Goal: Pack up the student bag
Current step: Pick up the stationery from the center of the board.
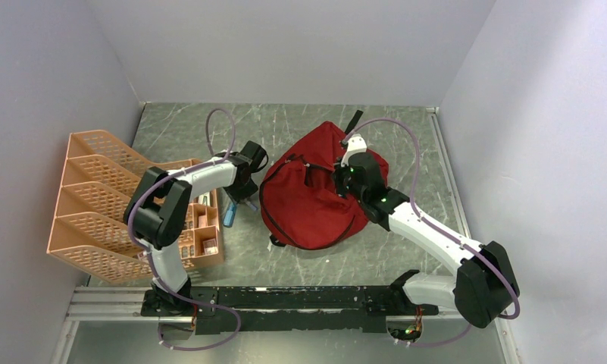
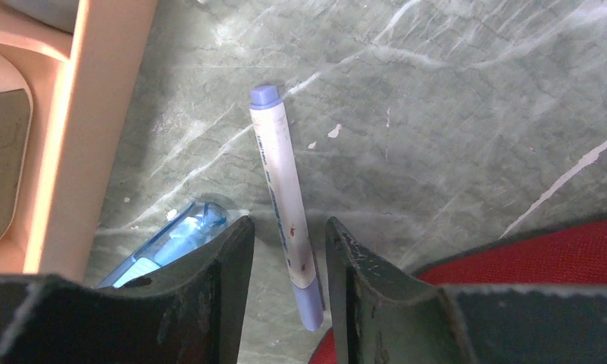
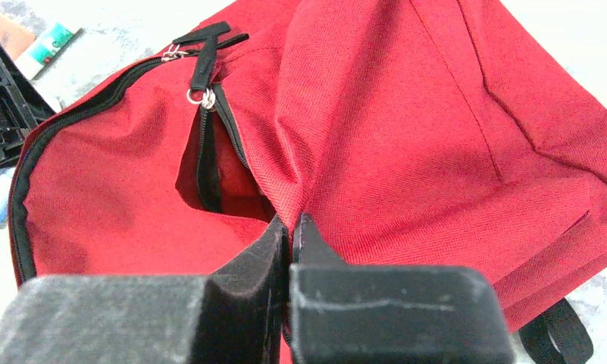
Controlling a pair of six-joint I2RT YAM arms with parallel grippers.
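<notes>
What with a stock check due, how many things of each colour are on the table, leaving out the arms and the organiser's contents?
Red: 1, student bag
Orange: 1, mesh organiser
White with blue ends: 1, marker
Clear blue: 1, small item beside the marker
Total: 4

Student bag [image 3: 436, 136]: red woven cloth, matt, fine diagonal weave. Zip tape black, ring pulls [image 3: 202, 96] small shiny metal. Table [image 2: 452, 114]: grey-green marbled top, smooth, slight sheen, pale scratches. Marker pen [image 2: 283, 197]: white plastic barrel, smudged, blue plastic ends. Clear blue plastic piece [image 2: 171, 239] beside it, glossy. Organiser [image 1: 95, 197]: orange plastic mesh, smooth. Left gripper [image 2: 289, 231] fingers [image 2: 224, 296]: black, matt, scuffed pale at edges. Right gripper [image 3: 293, 226]: matt black, chalky scratches.
</notes>
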